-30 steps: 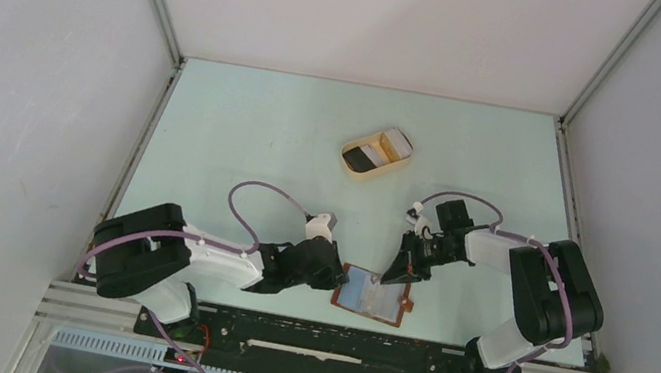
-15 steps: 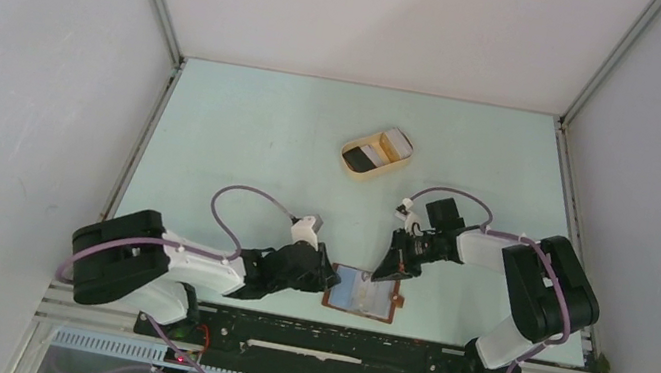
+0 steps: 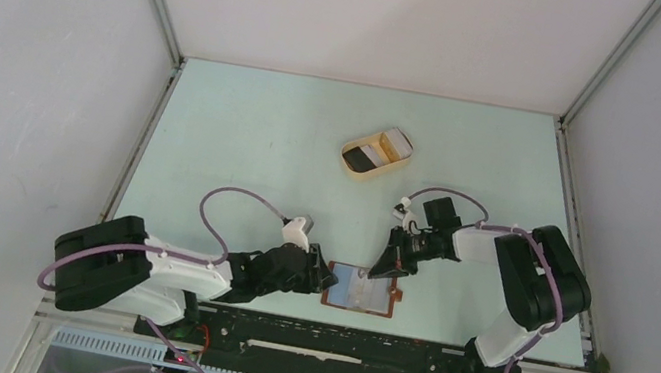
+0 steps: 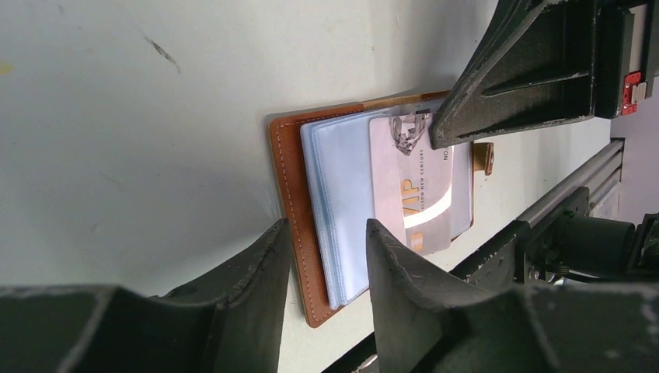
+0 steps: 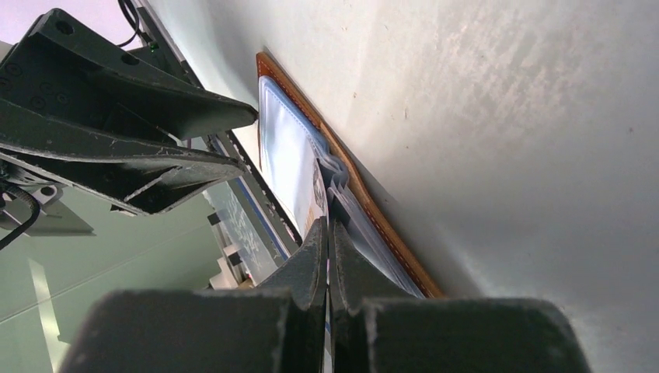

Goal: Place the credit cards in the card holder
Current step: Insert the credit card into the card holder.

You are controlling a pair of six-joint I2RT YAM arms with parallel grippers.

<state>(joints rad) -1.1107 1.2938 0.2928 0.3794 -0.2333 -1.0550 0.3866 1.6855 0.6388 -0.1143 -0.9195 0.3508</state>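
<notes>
The insertion of one card is in hand. The card holder (image 3: pixel 360 291) lies opened flat on the table (image 3: pixel 244 132) at the near edge, between the two arms, with its clear sleeves (image 4: pixel 342 210) fanned upward. A pale card marked VIP (image 4: pixel 412 198) is laid over the right half of the sleeves, and most of its face is exposed.

The right gripper (image 5: pixel 327 227) is brought down on the far corner of that card with its fingers pressed flat together. From the wrist view it cannot be told whether the corner is nipped between them or only pushed from above. The left gripper (image 4: pixel 325 229) is held low at the left edge of the holder with its fingers spread. Nothing is clamped between them, and the leather edge is seen just beyond the tips.

Further cards are waiting in the beige tray (image 3: pixel 354 174), well away on the far side: a black card (image 3: pixel 362 156) and a pale card (image 3: pixel 397 141).

The card is judged to be only partly seated, so the task is far from done. For the next move, the holder needs to be steadied at its left edge so that it does not slide. The card then needs to be pushed along the sleeve opening, kept flat, until it is covered. The sleeves are thin and floppy, so a steep push is likely to buckle them.
</notes>
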